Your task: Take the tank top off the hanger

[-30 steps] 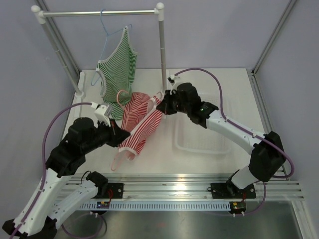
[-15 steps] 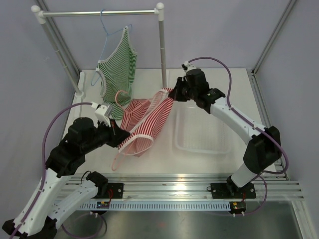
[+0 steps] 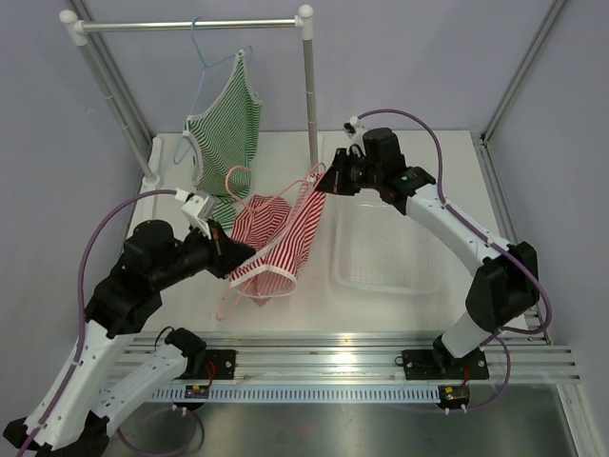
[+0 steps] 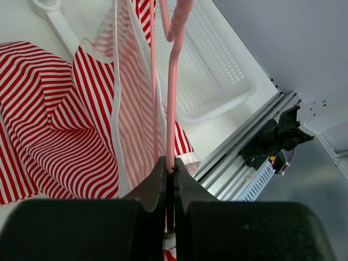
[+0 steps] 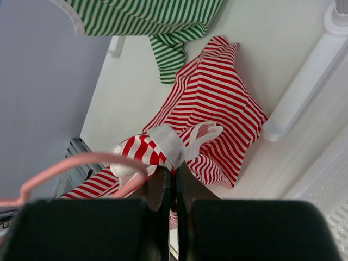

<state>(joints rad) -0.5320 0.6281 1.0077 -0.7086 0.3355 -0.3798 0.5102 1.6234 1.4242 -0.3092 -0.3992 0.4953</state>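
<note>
Left of the basket (image 3: 385,288), the left gripper (image 4: 169,164) is clamped tight on the pink hanger (image 4: 171,103), apparently anchoring it. The red-striped tank top (image 3: 282,236) hangs stretched between the 2 arms, left of the basket, not yet off the hanger. Over the basket's far left corner, the right gripper (image 5: 169,173) pinches a strap between closed fingers, seemingly to draw it free.

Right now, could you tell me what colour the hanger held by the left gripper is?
The hanger is pink, clearest in the left wrist view.
</note>
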